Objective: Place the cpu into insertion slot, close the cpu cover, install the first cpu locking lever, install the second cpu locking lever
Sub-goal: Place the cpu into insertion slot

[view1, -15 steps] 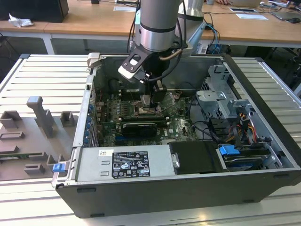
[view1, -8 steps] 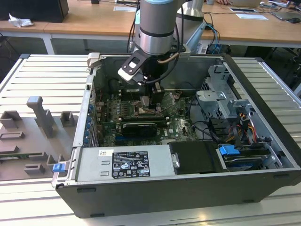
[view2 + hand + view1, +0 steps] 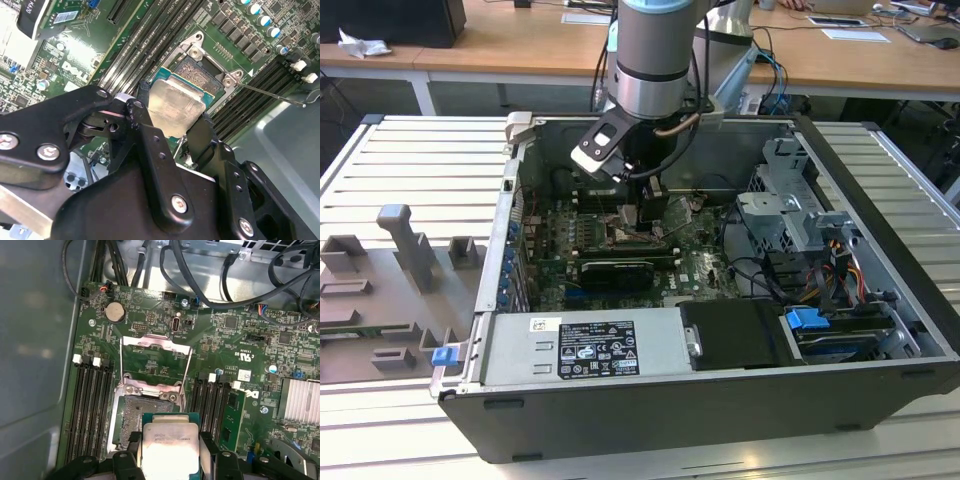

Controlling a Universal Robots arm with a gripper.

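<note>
My gripper [image 3: 172,125] is shut on the cpu [image 3: 175,107], a pale silvery square chip pinched by its edges between two black fingers [image 3: 142,117]. It hangs just above the green board, overlapping one edge of the insertion slot [image 3: 134,415], whose dark centre is bare. The cpu cover [image 3: 156,340], a silvery frame, is swung open on the slot's far side. A thin metal lever [image 3: 272,95] sticks out from a corner of the slot [image 3: 200,75]. In the exterior view the gripper [image 3: 642,205] reaches down into the open computer case over the slot [image 3: 632,236].
Long black memory slots [image 3: 92,400] flank the socket on both sides. A black expansion card [image 3: 617,272], a drive cage [image 3: 790,200], cable bundles [image 3: 240,285] and the power supply [image 3: 585,345] crowd the case. The case walls [image 3: 880,230] ring the board. A grey fixture [image 3: 405,250] stands at the exterior view's left.
</note>
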